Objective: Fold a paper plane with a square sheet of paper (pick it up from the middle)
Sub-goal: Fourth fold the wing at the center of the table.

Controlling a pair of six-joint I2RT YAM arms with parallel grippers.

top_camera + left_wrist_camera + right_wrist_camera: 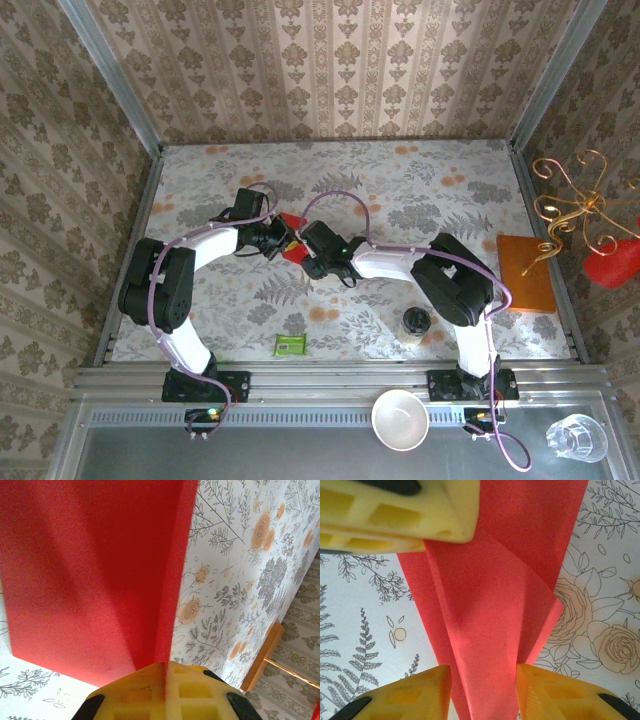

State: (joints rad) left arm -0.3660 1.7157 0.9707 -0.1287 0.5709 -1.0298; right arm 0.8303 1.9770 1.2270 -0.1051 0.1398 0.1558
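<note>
Between the parted jaws of my right gripper (483,692) the square sheet of paper (485,605) runs lengthwise ahead to my left gripper (164,675), clamped on its crease.

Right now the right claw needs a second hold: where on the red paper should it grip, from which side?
Probably the narrow folded strip of the red paper lying between the right claw's open fingers, coming from the end opposite the left claw, which pinches the crease. Layers lie flat there.
</note>
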